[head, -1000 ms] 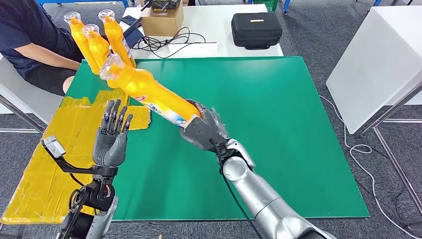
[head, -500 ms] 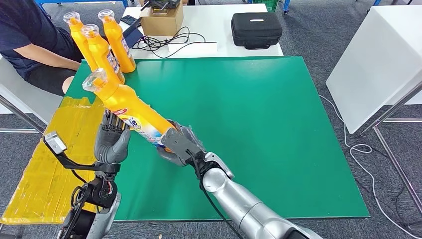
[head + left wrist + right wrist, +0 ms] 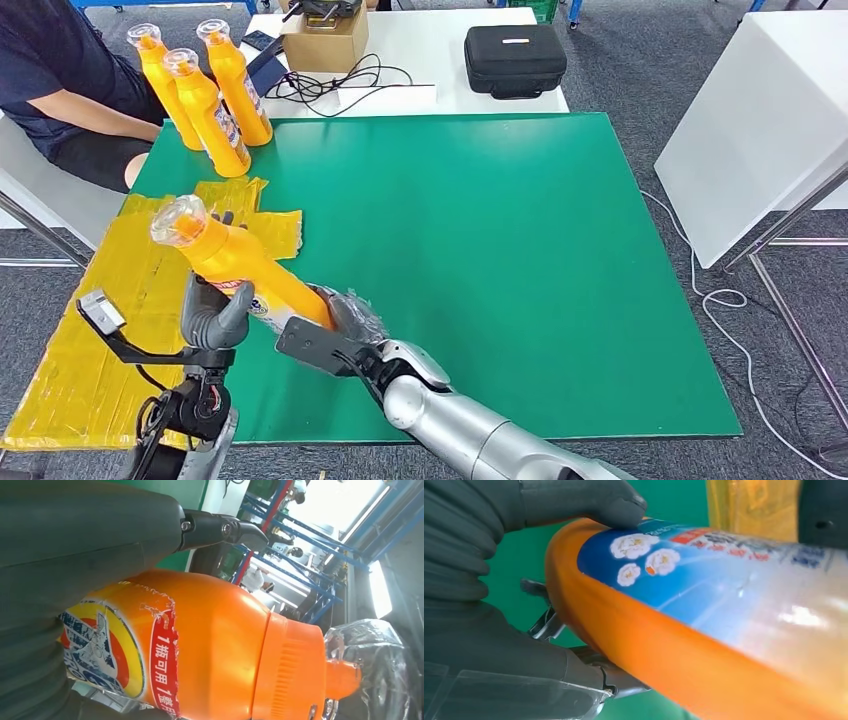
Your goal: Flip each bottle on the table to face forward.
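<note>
An orange bottle [image 3: 240,265] with a clear-wrapped cap tilts up and to the left over the green mat's [image 3: 520,250] front left corner. My right hand [image 3: 335,335] grips its base, thumb on the blue flower label [image 3: 724,595]. My left hand [image 3: 212,312] stands upright right behind the bottle's body, fingers open but slightly bent. The bottle [image 3: 225,640] lies against its palm, and green shows between one finger [image 3: 225,530] and the bottle. Three more orange bottles [image 3: 205,110] stand upright at the mat's far left corner.
A person in dark clothes [image 3: 60,80] sits at the far left by the standing bottles. Yellow taped sheeting [image 3: 110,300] covers the table's left part. Behind the mat lie a cardboard box [image 3: 325,40], cables and a black case [image 3: 515,60]. A white table [image 3: 760,130] stands at the right.
My right hand has carried the bottle from mid-mat toward me and left, up against my left hand. The left hand has barely moved.
</note>
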